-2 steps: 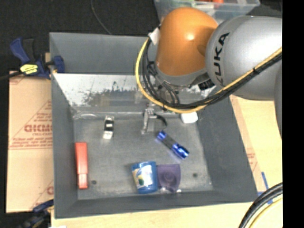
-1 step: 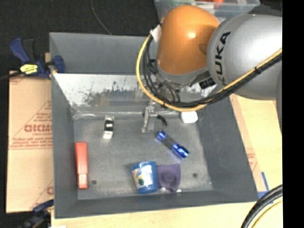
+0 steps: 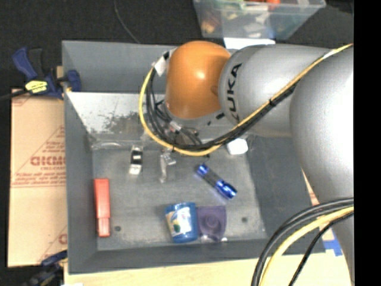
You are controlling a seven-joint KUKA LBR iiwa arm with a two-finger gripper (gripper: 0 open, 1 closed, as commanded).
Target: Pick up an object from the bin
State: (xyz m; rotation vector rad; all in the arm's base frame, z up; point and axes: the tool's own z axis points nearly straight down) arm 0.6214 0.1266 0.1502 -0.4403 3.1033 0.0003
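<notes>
My gripper (image 3: 150,162) hangs under the orange wrist cover over the middle of the bin floor, toward the back. Its two fingertips (image 3: 136,160) stand apart, open, with bare floor between them. A shiny blue tube (image 3: 216,181) lies slanted to the right of the fingers. In front of them, near the bin's front wall, a blue can with a printed label (image 3: 181,222) rests on its side, touching a purple round-topped piece (image 3: 212,222).
An orange-red bar (image 3: 102,207) lies lengthwise along the left wall. A small white object (image 3: 237,146) sits at the right, half under the arm. The arm covers the bin's back right part.
</notes>
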